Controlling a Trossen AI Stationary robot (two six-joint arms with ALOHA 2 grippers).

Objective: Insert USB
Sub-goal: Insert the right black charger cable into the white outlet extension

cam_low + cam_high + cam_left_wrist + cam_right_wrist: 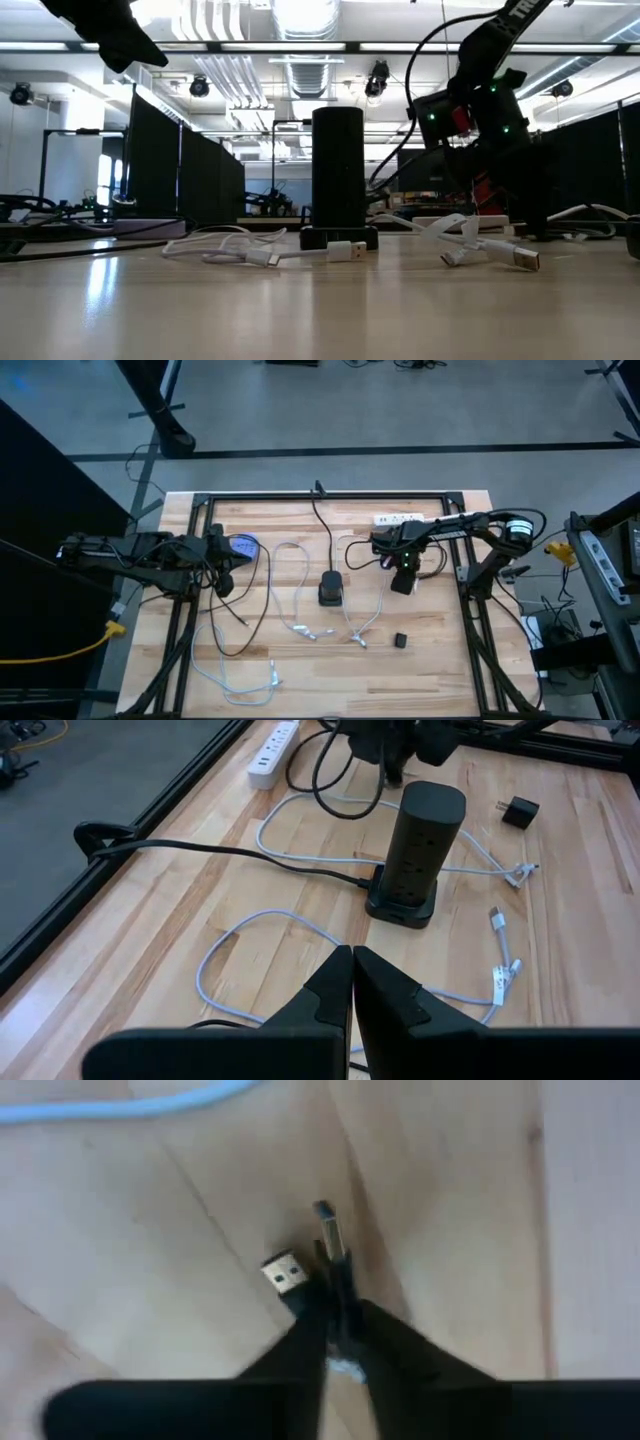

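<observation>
A black tower power strip (330, 588) stands upright on the wooden table's middle, its black cord running toward the far edge. White USB cables (298, 592) lie in slack loops around it, their plugs (348, 250) on the wood. My right gripper (403, 578) points down at the table right of the tower, shut on a dark USB plug (331, 1240); a second USB plug (283, 1272) lies right beside it. My left gripper (352, 982) is shut on nothing, raised over the table's left side. My right gripper pinches the dark plug's rear part (341, 1295) between its two fingertips, coming from above and pointing down. The plug's metal tip (326, 1220) sticks out beyond the fingers, along their line. Whether the plug is off the wood, I cannot tell.
A white power strip (398, 518) lies at the far right edge, a small black charger (400, 641) nearer the front right. A black cable loops across the left half (255, 610). Bare wood lies along the near edge.
</observation>
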